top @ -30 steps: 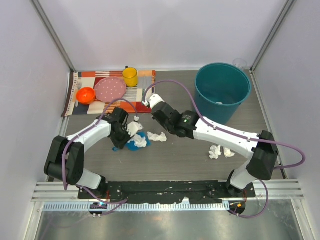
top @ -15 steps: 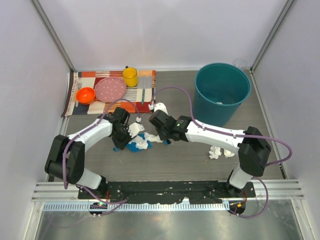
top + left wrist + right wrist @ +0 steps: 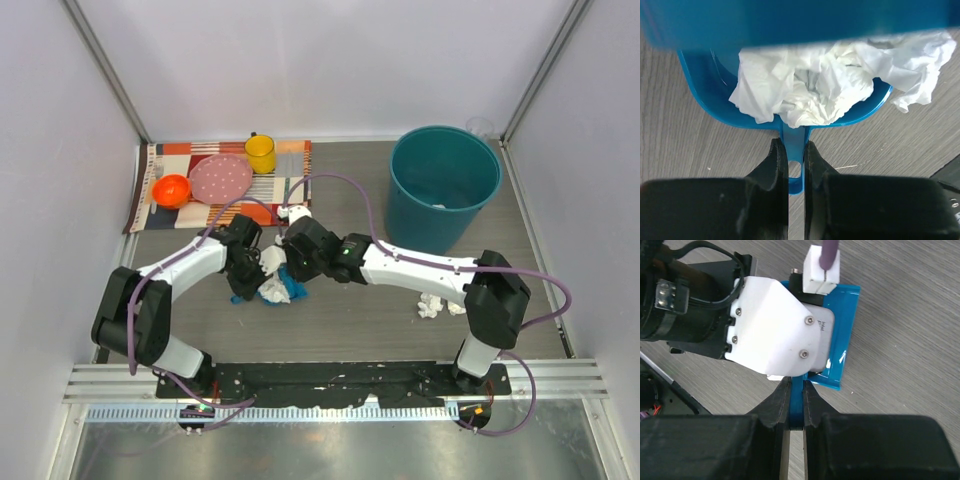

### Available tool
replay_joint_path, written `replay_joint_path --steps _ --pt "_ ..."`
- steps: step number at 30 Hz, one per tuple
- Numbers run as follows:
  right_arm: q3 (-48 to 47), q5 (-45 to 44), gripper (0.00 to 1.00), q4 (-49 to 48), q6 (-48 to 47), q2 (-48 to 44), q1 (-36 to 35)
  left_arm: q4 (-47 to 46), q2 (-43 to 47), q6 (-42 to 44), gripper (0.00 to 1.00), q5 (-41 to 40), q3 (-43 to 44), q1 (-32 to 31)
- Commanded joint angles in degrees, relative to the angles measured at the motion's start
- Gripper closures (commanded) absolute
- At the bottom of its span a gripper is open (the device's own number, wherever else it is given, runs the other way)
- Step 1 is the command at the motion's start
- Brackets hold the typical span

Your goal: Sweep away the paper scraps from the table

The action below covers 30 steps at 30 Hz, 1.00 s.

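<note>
My left gripper (image 3: 240,276) is shut on the handle of a blue dustpan (image 3: 283,291) lying on the table (image 3: 350,325). In the left wrist view the fingers (image 3: 776,155) clamp the handle (image 3: 795,140), and crumpled white paper scraps (image 3: 810,85) fill the dustpan (image 3: 700,90). My right gripper (image 3: 300,256) is shut on the handle of a blue sweeper blade (image 3: 845,340) and holds it against the dustpan's mouth, over the scraps (image 3: 272,262). Two more scraps (image 3: 430,303) lie on the table at the right. The right wrist view shows my left wrist's white casing (image 3: 775,325) close ahead.
A teal bucket (image 3: 445,180) stands at the back right with a white scrap (image 3: 437,206) inside. A striped placemat (image 3: 170,152) at the back left carries an orange bowl (image 3: 171,189), a pink plate (image 3: 220,178) and a yellow mug (image 3: 261,153).
My right gripper has moved left with the sweeper, pushing the loose scrap beside the dustpan into it. The left gripper and dustpan have barely moved.
</note>
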State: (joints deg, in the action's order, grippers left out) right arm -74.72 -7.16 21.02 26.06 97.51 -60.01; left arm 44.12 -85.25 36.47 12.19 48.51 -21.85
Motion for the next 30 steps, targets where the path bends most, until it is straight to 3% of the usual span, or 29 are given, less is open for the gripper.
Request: replay_joint_path --steps 1,5,10,13,21,23,27,29,30 --pt "-3.68 0.14 0.99 -1.33 1.71 -1.36 -0.37 -0.44 0.35 -0.17 1.00 5.92 1.50 -0.65" --pt "-3.94 -5.40 0.99 2.53 0.48 -4.61 0.33 -0.52 0.88 -0.43 1.00 7.24 0.88 -0.65" --pt "-5.70 -21.72 0.99 11.93 -4.08 -7.69 0.42 -2.37 1.93 -2.01 1.00 8.64 -0.17 -0.48" --pt "-6.40 -26.23 0.99 14.66 -5.58 -9.18 0.68 -3.34 2.28 -3.15 1.00 10.66 0.35 -0.57" --pt "-3.42 -27.47 0.99 15.46 -6.99 -14.97 4.20 -2.11 0.79 -3.86 1.00 12.16 2.90 -0.57" --pt "-4.46 -21.98 0.99 15.72 -8.83 -16.04 4.20 -0.97 0.96 -4.12 1.00 11.90 4.39 -0.57" --pt "-14.20 -10.87 0.99 17.91 -14.19 -19.02 4.29 2.11 1.14 -4.74 1.00 11.55 8.34 -0.57" --pt "-23.74 -14.62 0.99 20.98 -16.12 -19.55 4.37 3.16 1.58 -4.74 1.00 11.46 10.11 -0.57" --pt "-26.42 -20.56 0.99 23.69 -17.26 -19.56 4.72 3.43 1.76 -4.74 1.00 11.46 10.55 -0.57"
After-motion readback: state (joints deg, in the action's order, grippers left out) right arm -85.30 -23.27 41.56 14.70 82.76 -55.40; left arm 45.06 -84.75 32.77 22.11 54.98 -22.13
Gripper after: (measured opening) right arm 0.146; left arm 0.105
